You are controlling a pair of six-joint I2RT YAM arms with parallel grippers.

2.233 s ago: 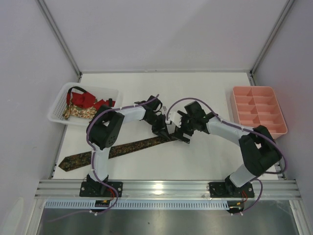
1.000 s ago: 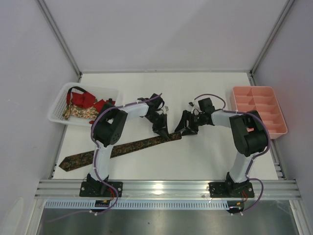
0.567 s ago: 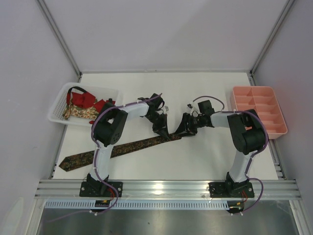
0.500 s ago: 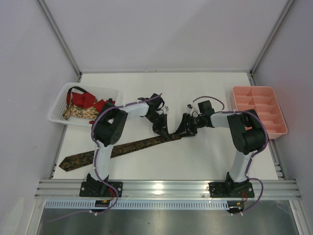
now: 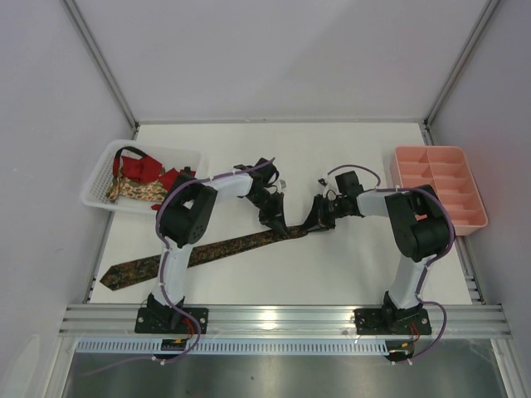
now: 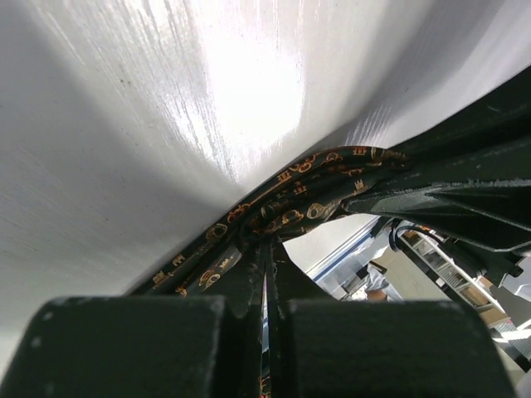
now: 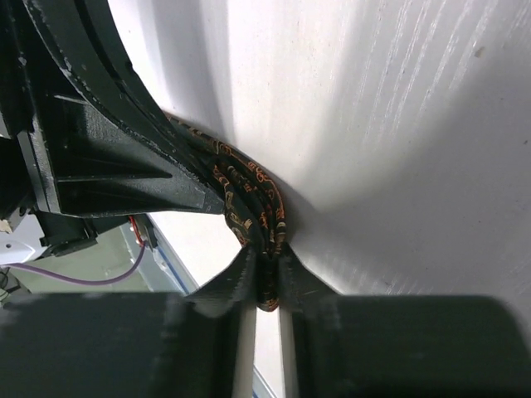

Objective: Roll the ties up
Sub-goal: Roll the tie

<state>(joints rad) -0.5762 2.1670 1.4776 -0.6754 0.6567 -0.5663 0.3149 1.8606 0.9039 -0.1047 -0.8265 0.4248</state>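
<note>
– Starting at the left: what is waiting there?
– A white basket (image 5: 98, 178) at the table's left edge. It holds a red tie (image 5: 141, 166) and a floral tie (image 5: 133, 192) in a loose heap, and neither gripper is near them.
– And the one being worked?
– The dark brown tie (image 5: 199, 251) lies flat on the table (image 5: 348, 274). It slants from its wide pointed end near the left front corner up to its narrow end around the middle, where the two grippers meet.
– How do you expect it to handle?
– I'd judge it light, limp and rather slick. It keeps no shape of its own, so a started turn would likely spring loose if let go. The narrow end looks like the place to take it, across its full width, with the first fold kept tight between two grips.
– Left gripper?
– The left gripper (image 5: 280, 222) is down low at that narrow end. In its wrist view the fingers (image 6: 245, 290) are pressed together with the patterned cloth (image 6: 290, 195) pinched between them. The cloth bunches into a fold just ahead of them.
– And the right?
– The right gripper (image 5: 319, 217) sits just beside it, facing it. Its fingers (image 7: 235, 290) are nearly together and nip the folded tip of the same tie (image 7: 249, 195). The fabric fills the thin gap between them.
– Anything further right?
– A pink tray (image 5: 474, 217) at the table's right edge, well apart from both grippers.
</note>
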